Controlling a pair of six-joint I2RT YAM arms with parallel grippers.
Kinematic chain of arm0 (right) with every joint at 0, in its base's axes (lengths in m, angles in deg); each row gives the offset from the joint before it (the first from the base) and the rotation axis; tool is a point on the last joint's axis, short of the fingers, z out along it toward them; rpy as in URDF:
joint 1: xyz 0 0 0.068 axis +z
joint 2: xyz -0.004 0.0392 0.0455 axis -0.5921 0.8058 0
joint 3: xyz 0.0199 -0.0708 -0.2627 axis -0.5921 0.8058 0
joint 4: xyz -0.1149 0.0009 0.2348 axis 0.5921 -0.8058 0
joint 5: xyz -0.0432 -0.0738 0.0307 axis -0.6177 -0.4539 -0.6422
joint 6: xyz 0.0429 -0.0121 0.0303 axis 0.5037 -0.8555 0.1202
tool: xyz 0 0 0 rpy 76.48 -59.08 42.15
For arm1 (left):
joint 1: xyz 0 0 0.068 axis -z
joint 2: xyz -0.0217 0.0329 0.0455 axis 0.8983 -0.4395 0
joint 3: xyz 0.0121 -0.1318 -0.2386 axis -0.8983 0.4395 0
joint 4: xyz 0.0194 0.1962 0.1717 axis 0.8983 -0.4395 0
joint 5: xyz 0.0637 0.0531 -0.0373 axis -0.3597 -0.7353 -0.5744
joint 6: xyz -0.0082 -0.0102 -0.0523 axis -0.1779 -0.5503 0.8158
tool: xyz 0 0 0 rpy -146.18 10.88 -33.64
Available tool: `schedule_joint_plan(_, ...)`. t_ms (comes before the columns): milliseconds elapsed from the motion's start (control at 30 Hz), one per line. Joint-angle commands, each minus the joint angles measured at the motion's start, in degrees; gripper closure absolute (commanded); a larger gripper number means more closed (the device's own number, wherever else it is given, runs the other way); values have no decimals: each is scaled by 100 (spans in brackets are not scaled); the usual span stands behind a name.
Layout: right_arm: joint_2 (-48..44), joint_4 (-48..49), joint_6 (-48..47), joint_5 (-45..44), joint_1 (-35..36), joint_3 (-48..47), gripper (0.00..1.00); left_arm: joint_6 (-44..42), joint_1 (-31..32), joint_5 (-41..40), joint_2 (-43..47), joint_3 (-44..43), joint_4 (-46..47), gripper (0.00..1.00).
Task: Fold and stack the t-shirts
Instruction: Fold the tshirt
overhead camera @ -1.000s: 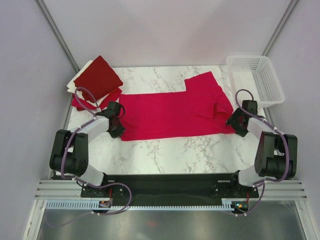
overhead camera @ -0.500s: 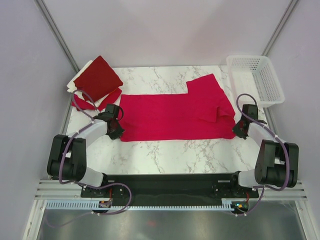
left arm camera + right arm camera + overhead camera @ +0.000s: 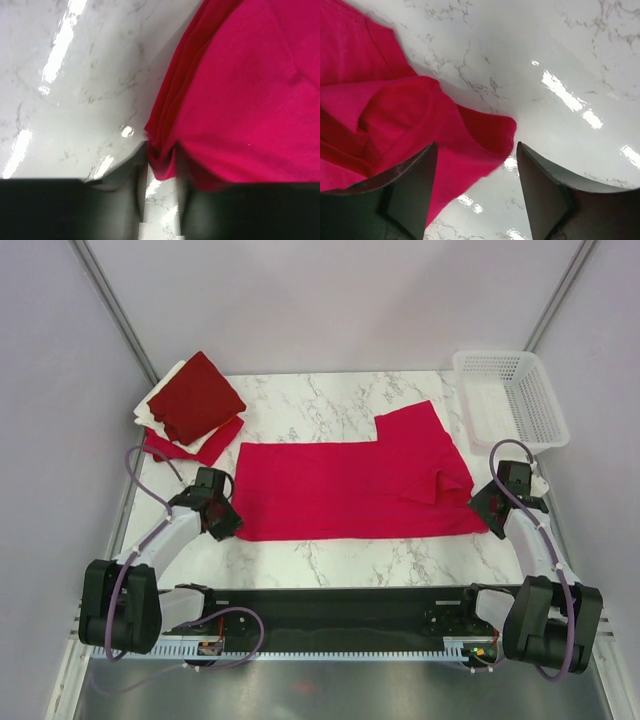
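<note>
While the crimson t-shirt (image 3: 350, 490) lies spread as a long band across the middle of the top view, I judge the job somewhat past halfway. A stack (image 3: 195, 405) of folded shirts sits in the upper left of that frame, dark red on top with cream and red edges showing beneath. I count 3 colours there, though more layers may be hidden. The crimson one is the only shirt not yet folded small. It looks doubled lengthwise, so what is left, as I reckon it, is to fold it across its length and carry it to the stack.

Its long axis runs left to right in the frame, along the near edge of the table (image 3: 330, 395). 1 flap juts toward the top of the frame at the right end, with a rumpled fold beside it. I cannot tell collar from hem.

My left claw (image 3: 161, 175) sits at the band's lower left corner, its 2 fingers close together with a bunched edge of cloth in the narrow gap. Whether they pinch it I cannot tell. My right claw (image 3: 476, 150) is at the lower right corner, fingers spread wide, the cloth's corner lying loose between them. The white basket (image 3: 510, 395) stands at the upper right, apart from the shirt.
</note>
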Motion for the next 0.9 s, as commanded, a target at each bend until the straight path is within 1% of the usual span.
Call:
schedule_joint_plan(0,-223,-267,137,150,-54,100,26,99,-60,181,376,208,-211,58)
schedule_joint_plan(33,-319,-329,120,220,-54,100,23,116,-52,418,421,209,-220,36)
schedule_joint_plan(67,-494,-364,85,256,-54,39,22,90,-52,507,491,183,-211,30)
schedule_joint_plan(133,-741,-252,32,528,-54,13,21,29,-43,1024,570,25,-203,21)
schedule_joint_plan(167,-969,-216,-46,598,-54,-40,21,-76,-43,1140,596,-202,-211,20)
schedule_joint_plan(233,-1076,-75,-152,930,-36,-163,20,-628,-43,1490,632,-476,-316,16)
schedule_joint_plan(300,-1006,39,-301,1239,-19,-409,21,-849,-25,1615,824,-757,-483,15)
schedule_joint_plan(333,-910,144,-337,1641,77,-488,24,-946,-17,1990,886,-819,-501,12)
schedule_joint_plan(367,-683,189,-363,1723,139,-628,26,-1043,-16,2167,956,-889,-640,6)
schedule_joint_plan(400,-550,233,-372,1794,218,-690,29,-1278,-16,2361,1053,-1099,-746,5)
schedule_joint_plan(433,-418,337,-372,1846,384,-726,40,-1446,-16,2415,1071,-1214,-895,4)
schedule_joint_plan(467,-174,408,-338,1891,481,-743,49,-1639,-25,2415,1080,-1346,-1158,3)
schedule_joint_plan(500,-49,487,-311,1908,578,-726,61,-2024,-17,2415,1080,-1582,-1317,3)
schedule_joint_plan(533,65,671,-224,1909,788,-700,78,-2219,-16,2337,1063,-1680,-1440,3)
schedule_joint_plan(567,310,751,-180,1795,894,-665,84,-2343,1,2188,1071,-1777,-1546,3)
schedule_joint_plan(600,425,847,-144,1742,1008,-647,92,-2179,53,2108,1089,-1734,-1608,2)
schedule_joint_plan(633,548,1022,-74,1707,1227,-638,92,-2160,54,2247,1098,-1673,-1556,1)
schedule_joint_plan(667,785,1076,-39,1611,1255,-647,92,-2168,63,2361,1089,-1603,-1486,2)
schedule_joint_plan(733,1006,1216,23,1531,1606,-673,91,-2116,63,2179,1098,-1584,-1433,2)
schedule_joint_plan(767,1146,1235,49,1496,1659,-699,89,-2090,63,2108,1115,-1593,-1433,2)
schedule_joint_plan(867,1305,1305,32,1294,1791,-726,79,-2054,63,2029,1212,-1584,-1415,2)
